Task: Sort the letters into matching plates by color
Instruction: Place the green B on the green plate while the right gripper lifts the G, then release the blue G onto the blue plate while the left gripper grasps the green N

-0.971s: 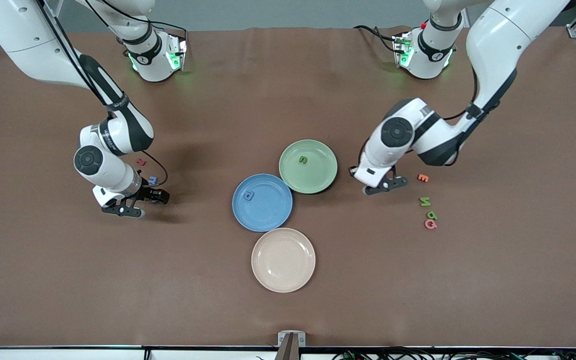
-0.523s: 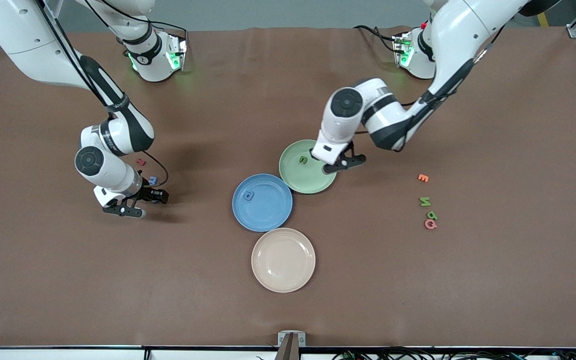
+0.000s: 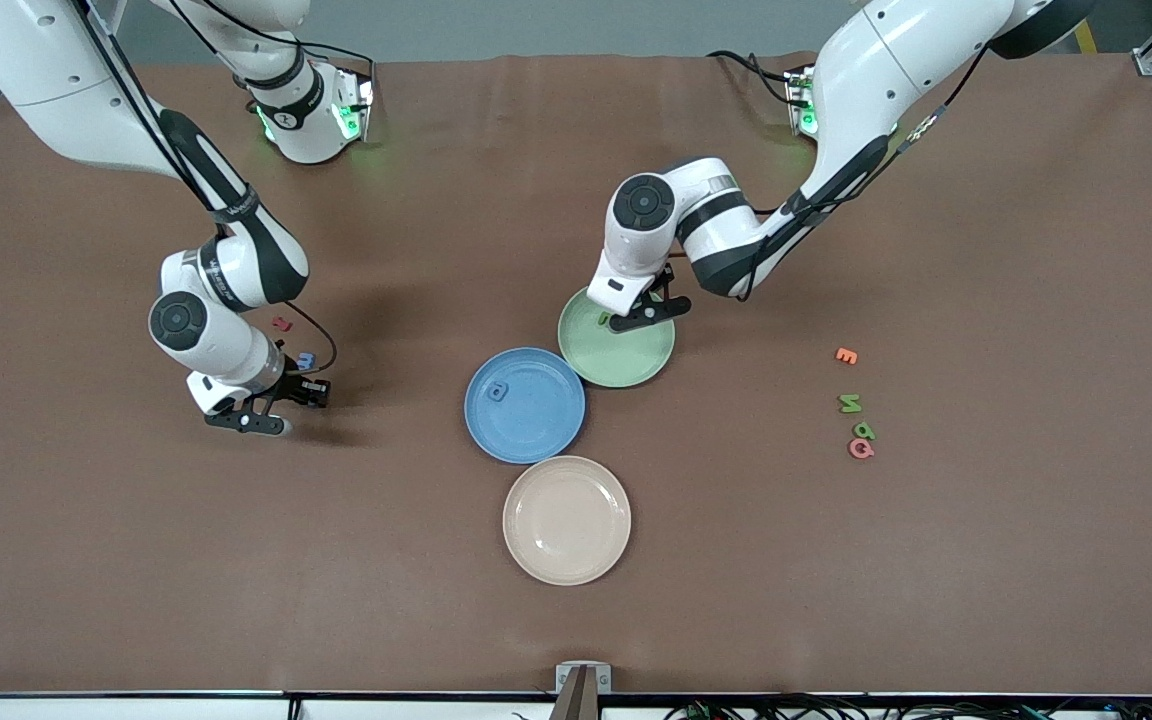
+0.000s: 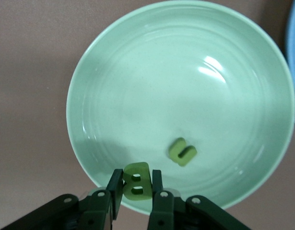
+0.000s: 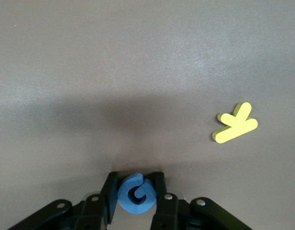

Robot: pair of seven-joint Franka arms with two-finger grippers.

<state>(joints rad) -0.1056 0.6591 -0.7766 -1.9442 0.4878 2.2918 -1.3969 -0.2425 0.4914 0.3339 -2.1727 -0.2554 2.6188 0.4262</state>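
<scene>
My left gripper (image 3: 639, 316) is shut on a green letter B (image 4: 136, 179) and holds it over the rim of the pale green plate (image 3: 636, 365), which also shows in the left wrist view (image 4: 185, 72). One green letter (image 4: 182, 152) lies in that plate. The blue plate (image 3: 536, 430) holds one blue letter (image 3: 499, 391). My right gripper (image 3: 271, 408) is shut on a blue letter G (image 5: 136, 193), low over the table toward the right arm's end. Another blue letter (image 3: 307, 359) lies beside it. Two green letters (image 3: 850, 403) (image 3: 865, 430) lie toward the left arm's end.
A beige plate (image 3: 566, 519) stands nearer the front camera than the blue plate. A red letter (image 3: 282, 323) and a yellow letter (image 5: 235, 123) lie by my right gripper. An orange letter (image 3: 845, 355) and a pink letter (image 3: 861, 449) lie by the loose green letters.
My left arm has swung from beside the orange letter to over the green plate, carrying the green B. My right gripper has hardly moved.
</scene>
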